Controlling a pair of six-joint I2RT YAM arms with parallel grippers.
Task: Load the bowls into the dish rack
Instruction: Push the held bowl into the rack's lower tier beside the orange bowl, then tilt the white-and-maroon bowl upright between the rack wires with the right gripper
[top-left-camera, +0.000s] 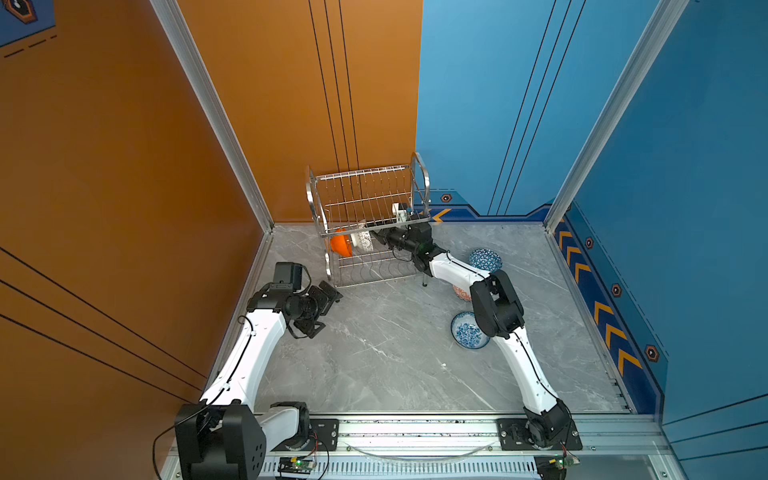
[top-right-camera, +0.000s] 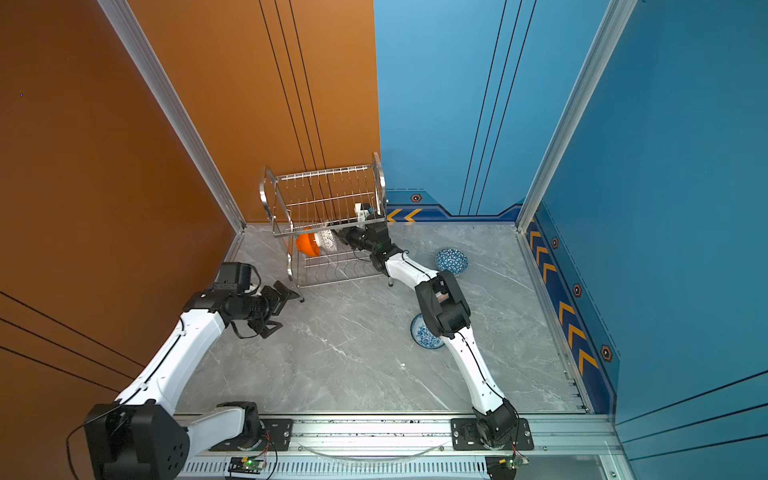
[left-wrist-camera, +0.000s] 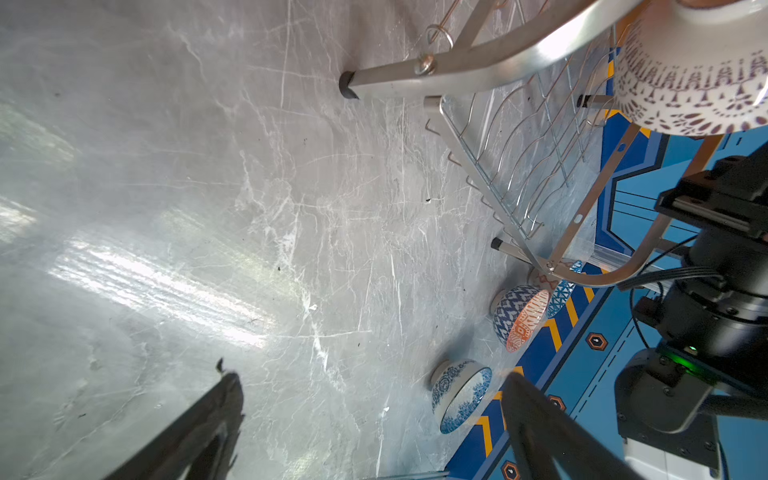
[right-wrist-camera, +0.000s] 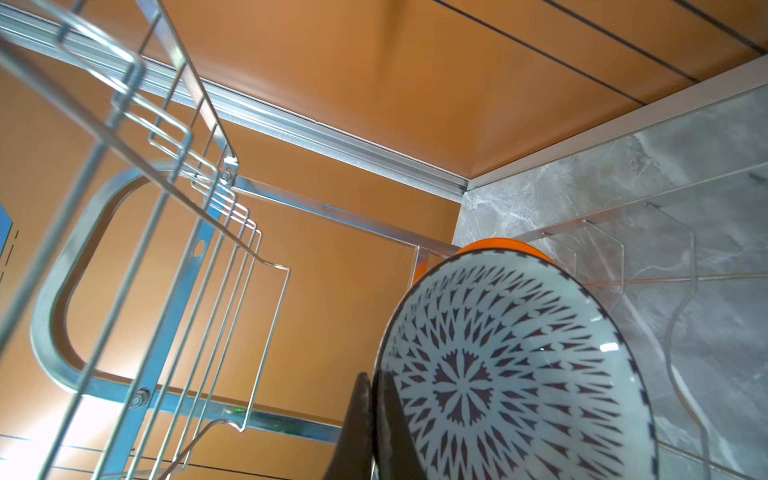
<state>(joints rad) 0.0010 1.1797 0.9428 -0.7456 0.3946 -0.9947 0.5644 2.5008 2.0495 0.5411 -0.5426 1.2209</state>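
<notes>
While the left hand (top-left-camera: 325, 309) hovers empty near the left wall, fingers spread wide, above the grey marble tabletop (top-left-camera: 374, 365), the dish rack (top-left-camera: 365, 199) stands just right of it, at the back by the orange wall (top-left-camera: 270, 104). Low in the rack a plain orange bowl (top-left-camera: 341, 246) stands on edge. Just beside it the white lattice bowl (top-left-camera: 365, 240) is on edge too, its rim clamped by the right hand (right-wrist-camera: 374, 415), which reaches in beneath the upper shelf's wires. Further right on the tabletop sit the blue triangles bowl (top-left-camera: 486, 259), the orange-white geometric bowl (top-left-camera: 460, 292), mostly hidden under the right arm (top-left-camera: 494, 303), and the blue floral bowl (top-left-camera: 465, 334), partly covered by it.
</notes>
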